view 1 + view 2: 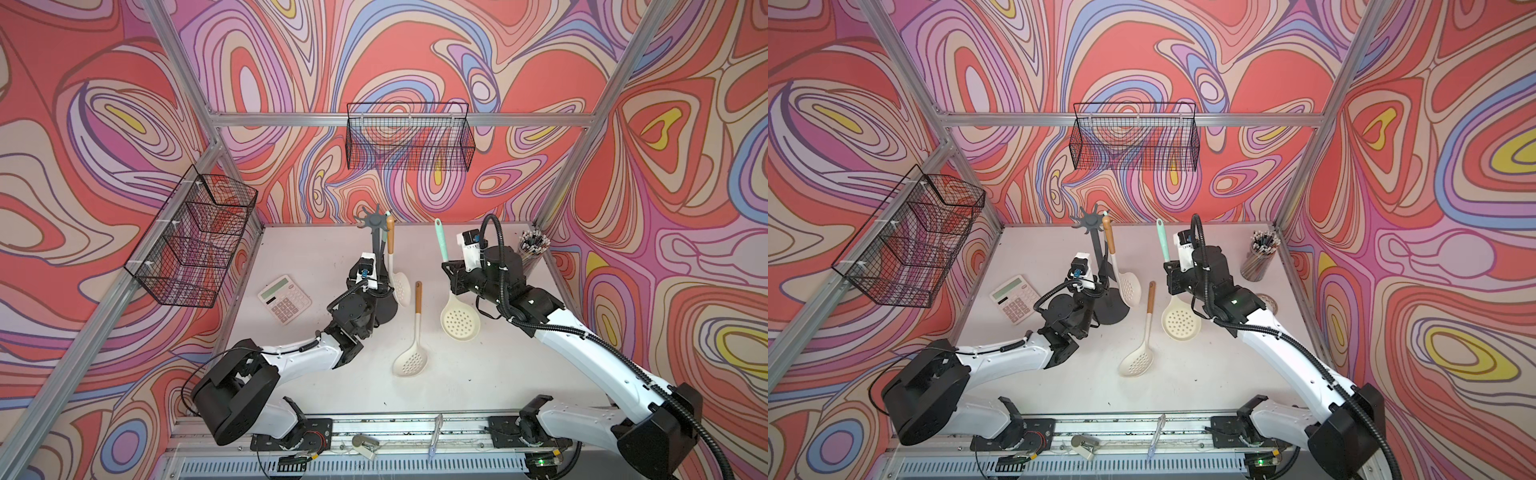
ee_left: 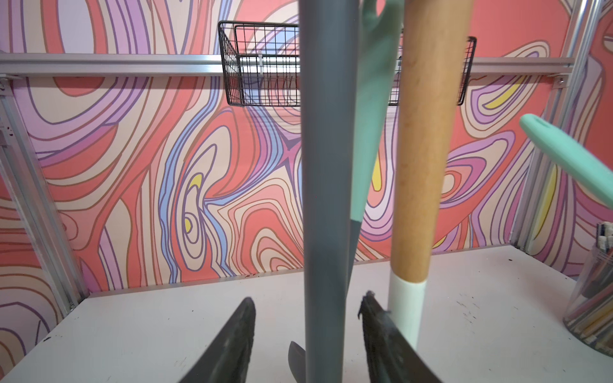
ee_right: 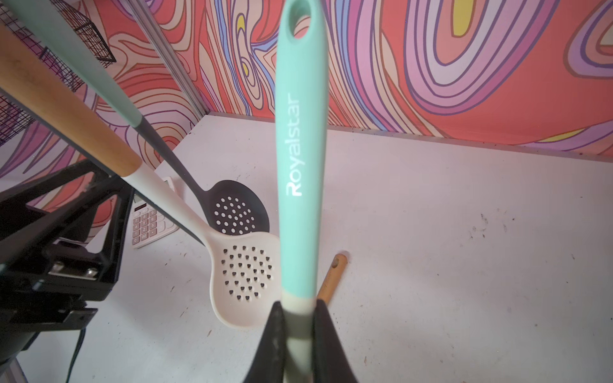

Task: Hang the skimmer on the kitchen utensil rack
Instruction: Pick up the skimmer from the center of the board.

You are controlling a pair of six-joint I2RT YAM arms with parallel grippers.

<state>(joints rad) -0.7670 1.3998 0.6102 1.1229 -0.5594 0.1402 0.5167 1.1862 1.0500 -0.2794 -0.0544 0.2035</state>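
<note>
My right gripper is shut on the skimmer, at the cream neck just below its mint handle. It holds it handle-up, with the round cream head low over the table. The kitchen utensil rack stands to its left, dark grey with a star crown of hooks. A wood-handled cream skimmer and a dark mint-handled one hang from it. My left gripper is open at the rack's pole, which stands between the fingers with a gap on each side.
Another wood-handled skimmer lies on the table between the arms. A calculator sits at the left and a cup of pens at the back right. Black wire baskets hang on the back wall and the left wall.
</note>
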